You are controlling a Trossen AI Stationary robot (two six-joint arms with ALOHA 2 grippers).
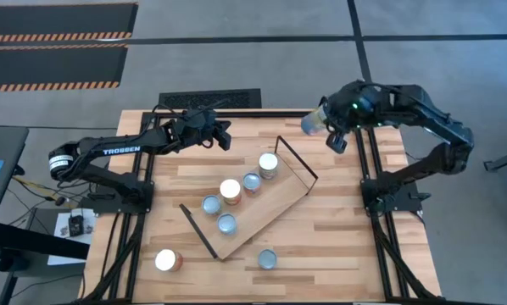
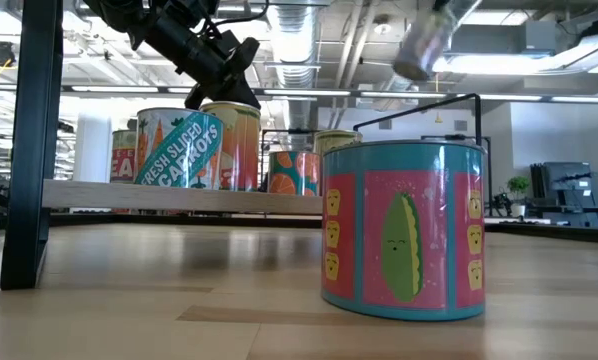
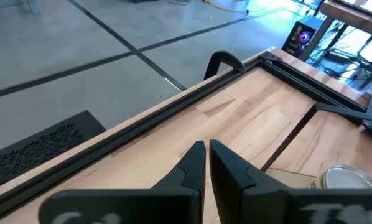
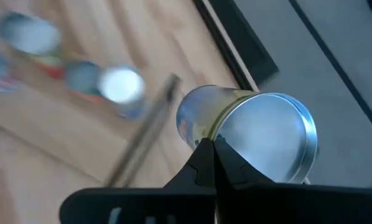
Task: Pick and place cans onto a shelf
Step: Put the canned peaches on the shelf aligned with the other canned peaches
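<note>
The shelf (image 1: 275, 202) is a light-wood board lying slantwise on the table, with black wire brackets at both short ends. Several cans stand on it in a row, among them a white-topped can (image 1: 269, 164). Two more cans stand on the table near its near edge, one (image 1: 167, 260) at the left and one (image 1: 267, 259) at the middle; the second fills the low view (image 2: 402, 228). My right gripper (image 1: 325, 125) is shut on a silver-ended can (image 1: 312, 122) high over the table's far edge. My left gripper (image 1: 223, 135) is shut and empty over the far left of the table. My right gripper holds the can by its side wall (image 4: 204, 127), near the silver end (image 4: 267, 140); the fingers (image 4: 212, 157) cover the place of contact. The can is lifted clear of the table and lies tilted on its side, as the low view (image 2: 424, 45) shows.
A black frame rail (image 1: 236, 113) runs along the table's far edge, with posts at both sides. The shelf's far bracket (image 1: 298, 161) rises above the board below my right gripper. Bare tabletop (image 1: 347, 220) lies right of the shelf.
</note>
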